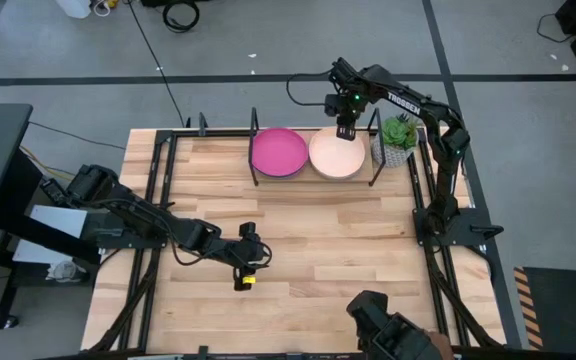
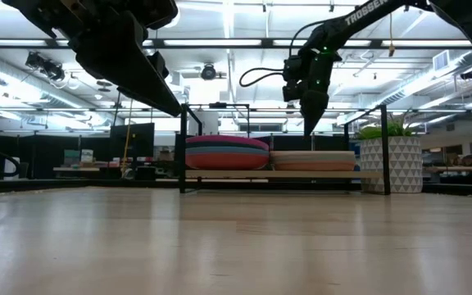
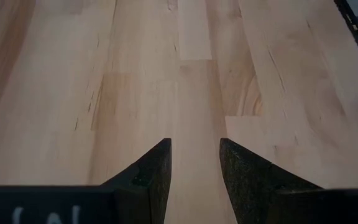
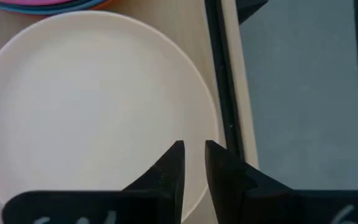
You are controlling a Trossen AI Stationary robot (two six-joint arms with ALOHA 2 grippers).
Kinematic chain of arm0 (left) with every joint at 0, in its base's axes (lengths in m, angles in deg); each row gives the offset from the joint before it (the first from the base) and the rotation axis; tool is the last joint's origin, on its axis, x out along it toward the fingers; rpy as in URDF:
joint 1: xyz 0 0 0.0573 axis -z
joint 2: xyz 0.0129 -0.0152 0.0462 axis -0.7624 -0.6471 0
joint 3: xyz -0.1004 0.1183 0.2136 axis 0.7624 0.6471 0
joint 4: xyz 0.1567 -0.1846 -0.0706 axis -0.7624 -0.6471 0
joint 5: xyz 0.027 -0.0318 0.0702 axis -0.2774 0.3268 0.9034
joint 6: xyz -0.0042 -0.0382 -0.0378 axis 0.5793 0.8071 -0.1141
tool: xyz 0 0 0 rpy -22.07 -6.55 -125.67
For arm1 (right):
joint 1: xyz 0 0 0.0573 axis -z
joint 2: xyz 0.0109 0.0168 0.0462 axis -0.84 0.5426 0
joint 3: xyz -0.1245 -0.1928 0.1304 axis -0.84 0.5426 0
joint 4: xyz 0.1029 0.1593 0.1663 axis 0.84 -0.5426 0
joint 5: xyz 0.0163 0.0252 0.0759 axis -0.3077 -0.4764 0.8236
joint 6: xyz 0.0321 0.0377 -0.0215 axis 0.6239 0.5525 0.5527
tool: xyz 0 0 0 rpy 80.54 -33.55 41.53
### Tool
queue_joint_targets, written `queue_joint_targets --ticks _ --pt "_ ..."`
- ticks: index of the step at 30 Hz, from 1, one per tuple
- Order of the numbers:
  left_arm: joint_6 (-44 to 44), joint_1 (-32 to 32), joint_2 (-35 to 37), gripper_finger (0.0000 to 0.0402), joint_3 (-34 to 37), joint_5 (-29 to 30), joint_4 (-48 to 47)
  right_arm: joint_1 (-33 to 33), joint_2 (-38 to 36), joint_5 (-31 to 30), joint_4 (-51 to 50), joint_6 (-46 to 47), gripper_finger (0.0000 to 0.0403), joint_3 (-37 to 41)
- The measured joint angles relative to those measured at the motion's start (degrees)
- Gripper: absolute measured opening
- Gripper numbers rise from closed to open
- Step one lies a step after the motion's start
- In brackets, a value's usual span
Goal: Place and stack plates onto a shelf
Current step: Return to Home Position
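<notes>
The shelf (image 1: 314, 181) stands at the table's far edge and carries two stacks of plates on its pale board (image 2: 277, 174). The left stack (image 1: 278, 152) has a magenta plate on top, with blue and orange rims under it (image 2: 226, 153). A cream plate (image 1: 336, 157) tops the right stack (image 2: 314, 160). My right gripper (image 1: 346, 128) hovers above the cream plate's far rim (image 4: 194, 81), narrowly open (image 4: 194, 155), clear of the stack in the low view (image 2: 312, 115). My left gripper (image 1: 248, 262) is open over bare wood near the table's middle (image 3: 194, 162).
A small green plant in a white patterned pot (image 1: 399, 138) stands just right of the shelf (image 2: 389, 160), close to the right arm. The shelf's black rod (image 4: 219, 81) runs beside the cream plate. Bare tabletop (image 1: 348, 250) spreads between the shelf and the near edge.
</notes>
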Motion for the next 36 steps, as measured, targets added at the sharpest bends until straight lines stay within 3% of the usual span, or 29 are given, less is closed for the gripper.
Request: queue_joint_targets --ticks 8,18,24,30,36 --pt "-5.5 1.4 0.4 0.0142 0.0 0.6 -0.3 -1.6 -0.5 -5.8 -2.5 4.8 0.0084 -0.6" --pt "-12.4 0.7 12.0 0.0142 0.0 4.6 -7.3 -6.0 -13.9 -0.4 4.4 16.6 0.0082 1.5" --pt "-15.4 -0.5 15.8 0.0142 0.9 6.2 -9.0 -12.4 -26.1 -0.4 14.3 22.9 0.0081 13.9" --pt "-16.9 -0.9 18.1 0.0142 11.6 6.4 1.9 -20.4 -39.3 -4.7 27.7 30.2 0.0081 31.7" --pt "-17.0 -2.2 26.4 0.0142 20.3 6.5 7.8 -29.1 -49.1 -5.9 38.5 36.5 0.0081 45.6"
